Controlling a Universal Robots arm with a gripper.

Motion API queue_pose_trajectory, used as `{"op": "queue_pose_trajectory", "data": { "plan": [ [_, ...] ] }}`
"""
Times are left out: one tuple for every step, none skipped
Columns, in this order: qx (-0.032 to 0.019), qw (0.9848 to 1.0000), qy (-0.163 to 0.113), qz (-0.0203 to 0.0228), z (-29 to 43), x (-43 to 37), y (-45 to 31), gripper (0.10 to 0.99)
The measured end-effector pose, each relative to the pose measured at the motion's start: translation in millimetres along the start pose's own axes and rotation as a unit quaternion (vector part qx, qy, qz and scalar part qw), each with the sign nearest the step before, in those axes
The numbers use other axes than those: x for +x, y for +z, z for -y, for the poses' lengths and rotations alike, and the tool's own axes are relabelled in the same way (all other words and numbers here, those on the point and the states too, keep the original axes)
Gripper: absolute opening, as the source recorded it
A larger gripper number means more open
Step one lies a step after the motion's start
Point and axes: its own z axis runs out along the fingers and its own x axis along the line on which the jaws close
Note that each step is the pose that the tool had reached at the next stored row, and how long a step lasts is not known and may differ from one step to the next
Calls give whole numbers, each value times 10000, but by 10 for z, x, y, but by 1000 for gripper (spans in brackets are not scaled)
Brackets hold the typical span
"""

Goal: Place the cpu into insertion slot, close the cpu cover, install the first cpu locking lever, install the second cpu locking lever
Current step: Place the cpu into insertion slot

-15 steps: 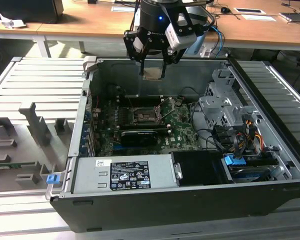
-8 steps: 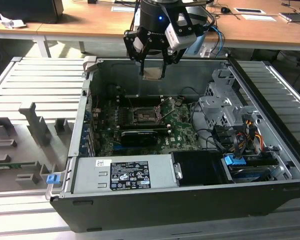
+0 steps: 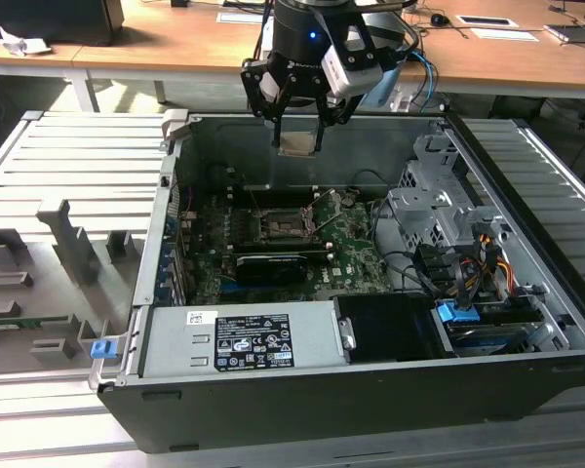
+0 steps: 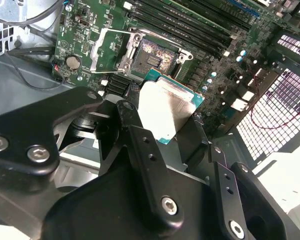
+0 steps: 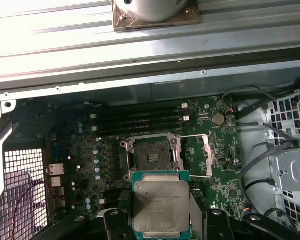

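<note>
We judge risk: pins of bare socket [image 5: 151, 155] on motherboard [image 3: 356, 255] bent if cpu [image 5: 161, 207] lands skewed or slips from grasp; open cpu cover [image 5: 208, 156] beside socket could snag it. End effector [image 3: 298, 146] clenched on cpu edges, high above motherboard, well apart from socket.

Room: wooden desks [image 3: 175, 39] far; ribbed metal worktop [image 3: 68, 156] under computer case [image 3: 273, 405]; grey fixture blocks [image 3: 73, 239] at exterior view's left.

Exterior view: looks down into the case [image 3: 302, 409] from its near side. Both wrist views: close over shared socket [image 4: 151, 55] [image 5: 152, 156].
</note>
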Motion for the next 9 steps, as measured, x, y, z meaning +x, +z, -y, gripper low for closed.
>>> {"op": "queue_pose_trajectory", "data": {
  "plan": [
    [0, 10000, 0, 0, 0, 0, 0, 541],
    [0, 10000, 0, 0, 0, 0, 0, 541],
    [0, 10000, 0, 0, 0, 0, 0, 541],
    [0, 10000, 1, 0, 0, 1, 1, 541],
    [0, 10000, 3, 0, 0, 2, 1, 541],
    [0, 10000, 7, 1, 1, 4, 1, 541],
    [0, 10000, 11, 1, 1, 4, 1, 541],
    [0, 10000, 13, 1, 1, 4, 2, 541],
    [0, 10000, 17, 1, 1, 4, 3, 541]
  ]
}}
